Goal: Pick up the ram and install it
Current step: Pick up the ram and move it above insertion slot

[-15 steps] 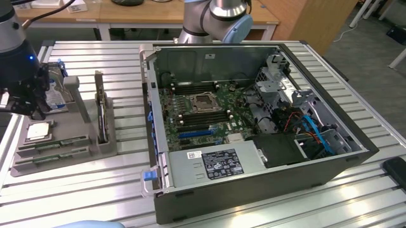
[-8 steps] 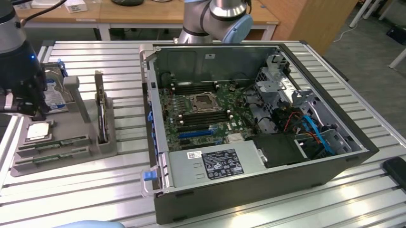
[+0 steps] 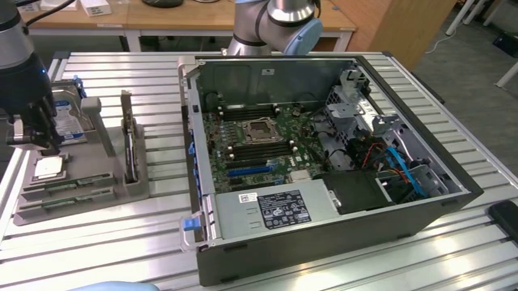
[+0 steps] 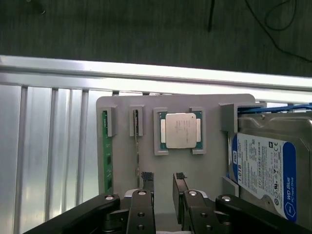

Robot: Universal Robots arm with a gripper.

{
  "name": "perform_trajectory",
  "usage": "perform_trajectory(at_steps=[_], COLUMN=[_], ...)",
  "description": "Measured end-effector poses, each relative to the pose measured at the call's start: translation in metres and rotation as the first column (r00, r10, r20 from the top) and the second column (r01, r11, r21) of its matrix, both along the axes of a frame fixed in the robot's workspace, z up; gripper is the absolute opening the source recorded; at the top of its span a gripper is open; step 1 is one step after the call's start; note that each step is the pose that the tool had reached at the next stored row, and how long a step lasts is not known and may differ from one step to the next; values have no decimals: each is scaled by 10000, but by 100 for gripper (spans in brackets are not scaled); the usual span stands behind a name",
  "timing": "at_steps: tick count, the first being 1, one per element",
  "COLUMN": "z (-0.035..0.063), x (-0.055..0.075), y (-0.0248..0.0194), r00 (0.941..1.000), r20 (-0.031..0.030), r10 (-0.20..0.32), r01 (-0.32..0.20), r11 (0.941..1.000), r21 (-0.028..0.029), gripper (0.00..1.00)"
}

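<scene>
Plainly, has not lifted the ram (image 3: 69,196) yet: leaves it lying in the outermost slot of the grey tray (image 3: 104,167), lower left of the exterior view, next to a second stick (image 3: 71,181) and, past that, a processor chip (image 3: 50,168). From that camera, reads as a long, narrow green strip dotted with small dark chips (its neighbour looks the same). From the wrist camera, reads instead as an edge-on sliver: ram (image 4: 105,156) green with dark chips along it, second stick (image 4: 137,144) thinner and paler. Gets from the exterior view the wider setting: an open computer case (image 3: 324,242) across the middle of the frame, its motherboard (image 3: 259,142) exposed, and a dark expansion card (image 3: 127,142) standing upright in the tray. Gets from the wrist view the state of the gripper (image 4: 163,181): fingers (image 4: 147,179) spread apart, gripping nothing, poised over bare tray (image 4: 207,165) between second stick and processor chip (image 4: 177,129), with a blue-labelled hard drive (image 4: 263,165) beyond the chip. Places the gripper (image 3: 31,140) at the exterior view's left edge, above the tray.
</scene>
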State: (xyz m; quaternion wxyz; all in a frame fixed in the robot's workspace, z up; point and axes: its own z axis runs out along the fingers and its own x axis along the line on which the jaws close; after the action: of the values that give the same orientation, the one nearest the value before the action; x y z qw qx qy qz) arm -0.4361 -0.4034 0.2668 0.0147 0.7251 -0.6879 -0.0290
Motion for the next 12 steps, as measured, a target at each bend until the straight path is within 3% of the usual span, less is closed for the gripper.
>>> perform_trajectory(at_steps=[8,12], z=[0,-1], x=[0,9], y=[-2,-76], r00=[10000,10000], r20=[0,2], r10=[31,32], r01=[-31,-32], r11=[10000,10000], r21=[0,8], gripper=[30,30])
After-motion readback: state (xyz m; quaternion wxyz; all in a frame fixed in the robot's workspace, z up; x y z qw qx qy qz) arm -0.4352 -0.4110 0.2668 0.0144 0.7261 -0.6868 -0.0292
